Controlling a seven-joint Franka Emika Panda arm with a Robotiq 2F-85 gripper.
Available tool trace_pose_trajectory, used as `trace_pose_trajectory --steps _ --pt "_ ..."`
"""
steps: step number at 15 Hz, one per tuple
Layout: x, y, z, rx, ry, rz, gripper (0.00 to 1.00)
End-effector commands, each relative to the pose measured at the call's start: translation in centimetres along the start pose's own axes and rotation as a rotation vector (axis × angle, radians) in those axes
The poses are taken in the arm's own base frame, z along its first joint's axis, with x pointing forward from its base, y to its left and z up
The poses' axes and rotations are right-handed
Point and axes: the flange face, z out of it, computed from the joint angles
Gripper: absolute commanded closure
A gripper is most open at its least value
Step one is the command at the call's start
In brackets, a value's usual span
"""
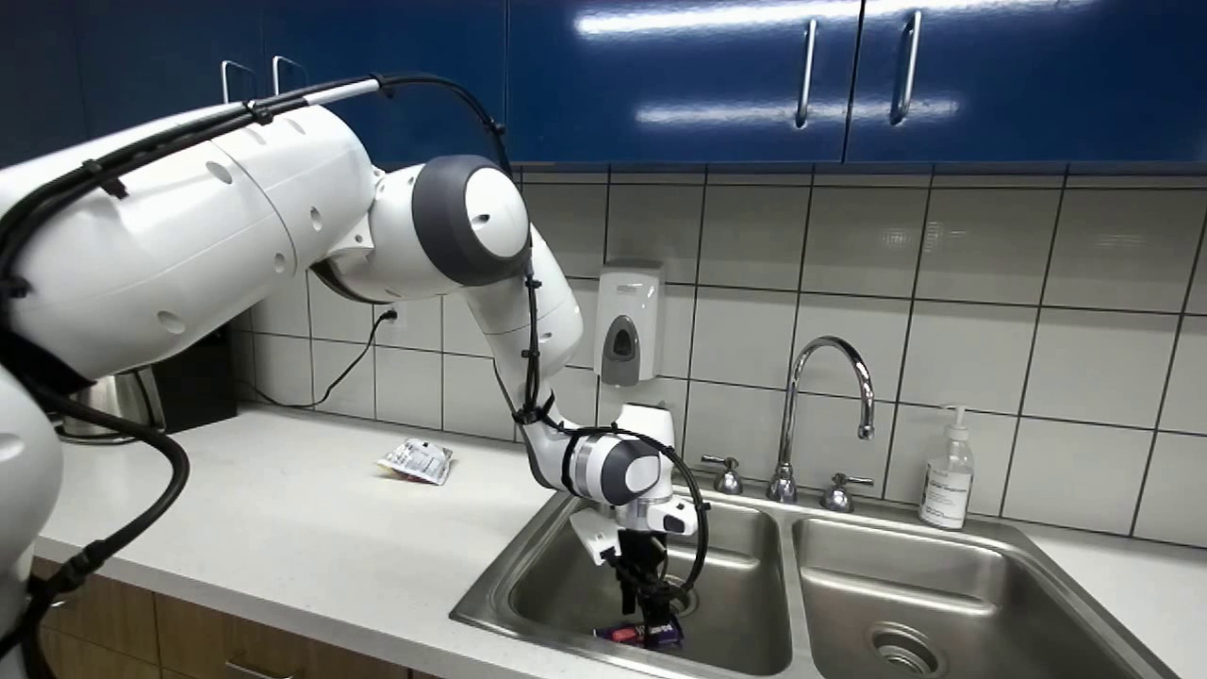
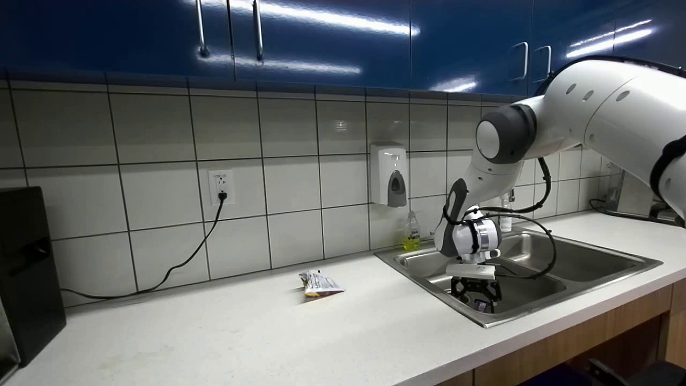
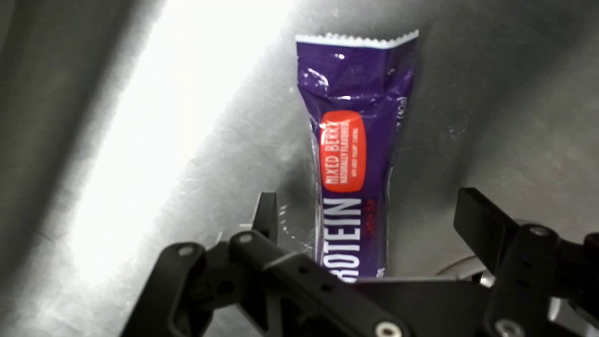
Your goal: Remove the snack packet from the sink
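The snack packet [image 3: 344, 150] is a purple wrapper with a red label. It lies on the bottom of a basin of the steel double sink [image 1: 790, 604]. In the wrist view its lower end is hidden behind my gripper [image 3: 367, 206]. My gripper is open, with one finger on each side of the packet and a gap on both sides. In an exterior view the gripper [image 1: 643, 608] reaches down into the basin at the packet [image 1: 620, 634]. In an exterior view the gripper [image 2: 476, 296] hides most of the packet [image 2: 482, 306]. The sink rim [image 2: 435, 288] shows there too.
A white-grey packet [image 1: 418, 461] lies on the counter [image 2: 257, 332] beside the sink. The curved faucet [image 1: 787, 415] stands behind the basins, with a pump bottle [image 1: 948, 476] near it. A soap dispenser [image 1: 630, 325] hangs on the wall. A yellow-green bottle [image 2: 411, 238] stands behind the sink.
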Motion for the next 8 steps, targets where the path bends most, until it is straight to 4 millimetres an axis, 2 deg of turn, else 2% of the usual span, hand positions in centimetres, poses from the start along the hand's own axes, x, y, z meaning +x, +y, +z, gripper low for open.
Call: trace_pose_trajectory --steps 1,8 --pt "0.42 -0.09 -0.34 -0.008 -0.009 0.018 0.35" --pt "0.47 0.13 -0.33 -0.005 -0.009 0.017 0.89"
